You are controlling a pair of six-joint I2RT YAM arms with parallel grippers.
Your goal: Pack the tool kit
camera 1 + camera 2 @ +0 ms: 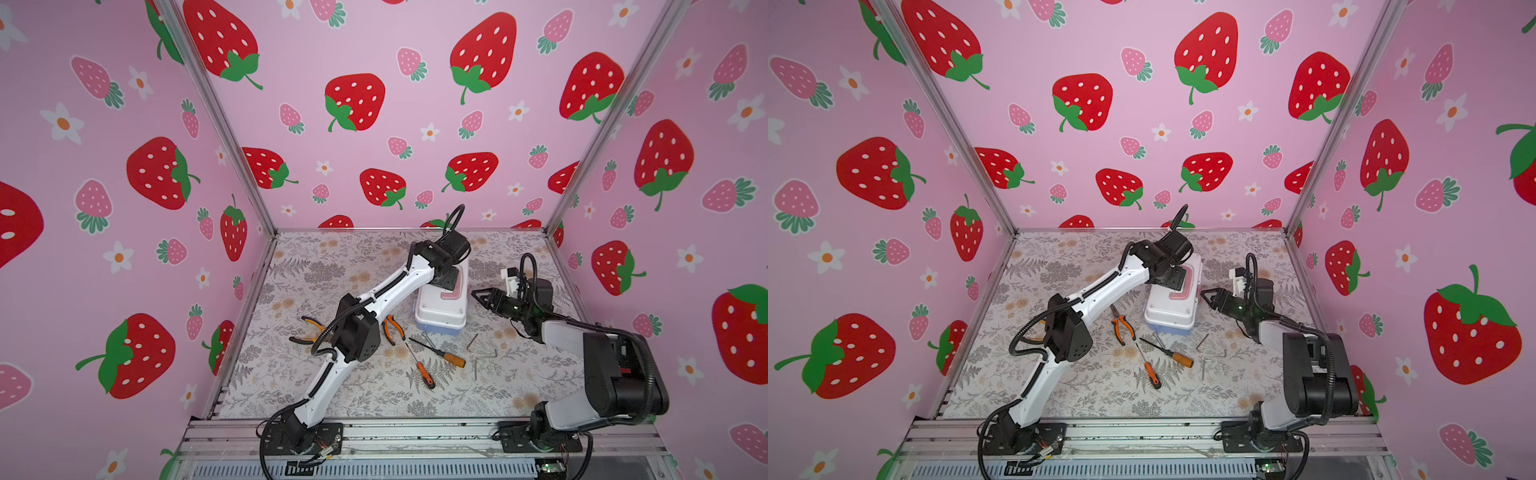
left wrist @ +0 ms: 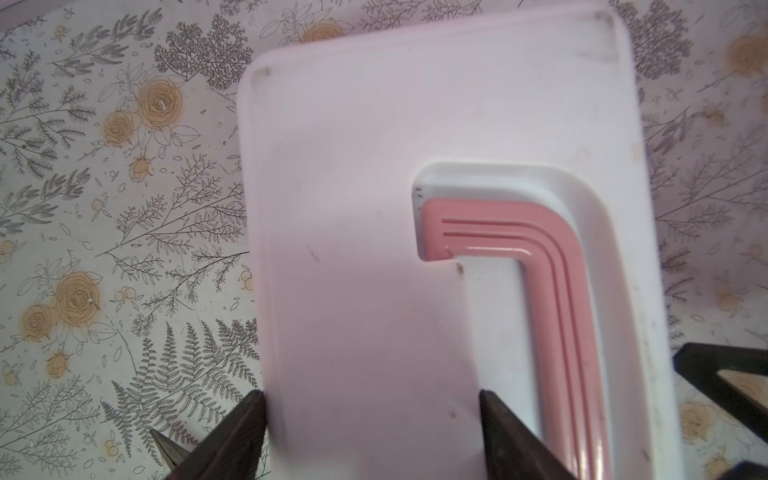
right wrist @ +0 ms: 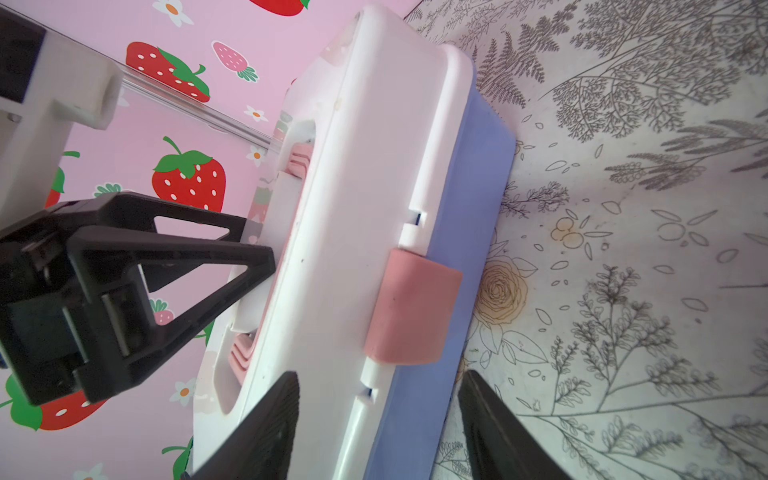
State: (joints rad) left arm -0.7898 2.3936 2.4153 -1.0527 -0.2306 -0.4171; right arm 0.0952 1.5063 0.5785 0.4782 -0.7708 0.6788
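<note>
Tool kit (image 1: pixel 440 309) is sitting closed right of centre on the flowered tabletop (image 1: pixel 324 270). The left hand (image 2: pixel 370 397) is resting its spread fingers on the white lid (image 2: pixel 353 166); whether it is gripping is unclear. The right hand (image 1: pixel 478 297) is hovering just right of the kit, partly open and empty, facing the pink latch (image 3: pixel 411 307). Screwdrivers (image 1: pixel 440 355) are lying nearer.

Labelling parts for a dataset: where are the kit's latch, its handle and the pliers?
latch (image 3: pixel 413 307): right wrist view, pink tab's middle.
handle (image 2: pixel 498 226): left wrist view, ribbed bar.
pliers (image 1: pixel 1119 322): a top view, near the pivot.
</note>
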